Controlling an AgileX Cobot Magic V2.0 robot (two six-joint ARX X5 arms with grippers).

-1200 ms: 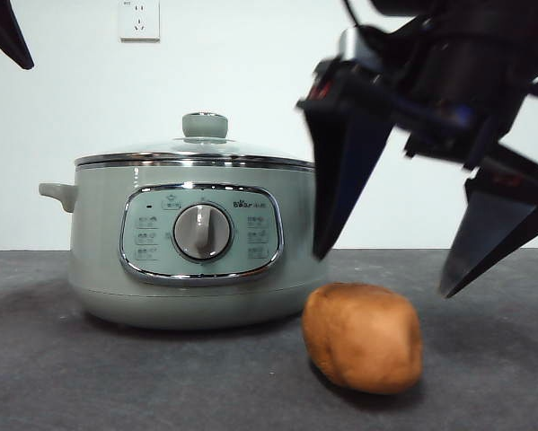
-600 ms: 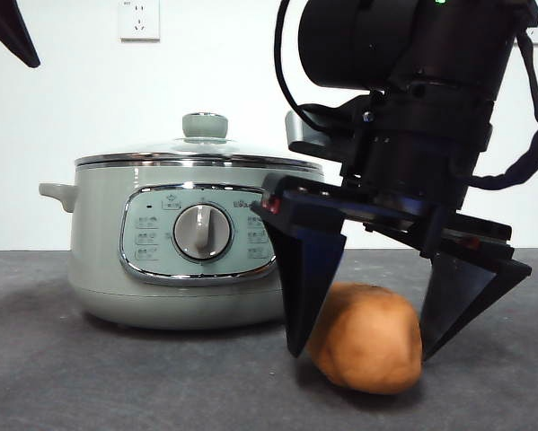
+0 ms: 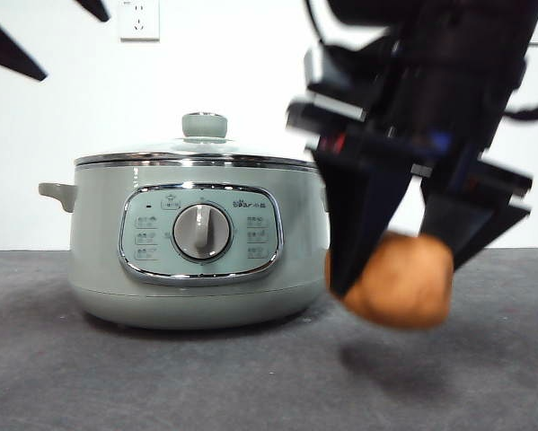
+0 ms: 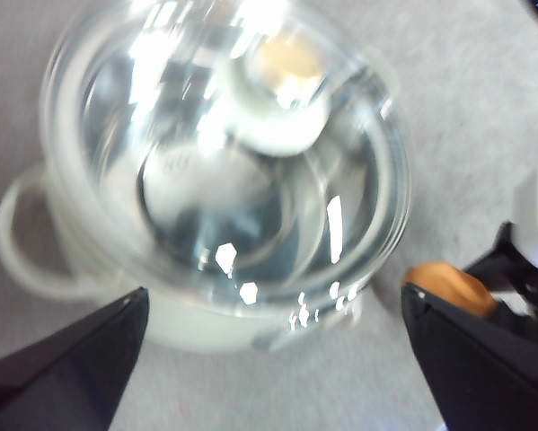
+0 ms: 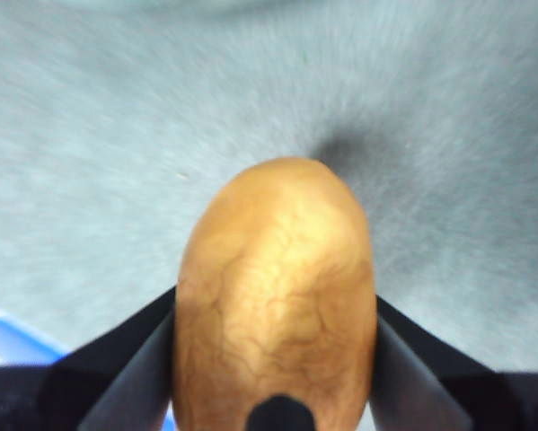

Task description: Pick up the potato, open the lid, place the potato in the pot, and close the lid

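My right gripper (image 3: 399,274) is shut on the orange-brown potato (image 3: 401,280) and holds it a little above the table, to the right of the pot. In the right wrist view the potato (image 5: 276,296) fills the gap between the jaws. The pale green pot (image 3: 197,247) stands at the left with its glass lid (image 3: 201,148) on, the green knob (image 3: 205,125) on top. My left gripper (image 4: 269,359) is open above the pot; its view looks down on the lid (image 4: 224,162) and knob (image 4: 282,99). Its black tips (image 3: 13,45) show in the front view's top left corner.
The grey table top (image 3: 161,377) lies in front of the pot. A white wall with a socket (image 3: 139,18) is behind. The potato's shadow (image 3: 403,364) lies on the table below it.
My right gripper came down around the potato, shut on it and lifted it off the table. The left gripper's tips moved a little further into the front view's top left corner.
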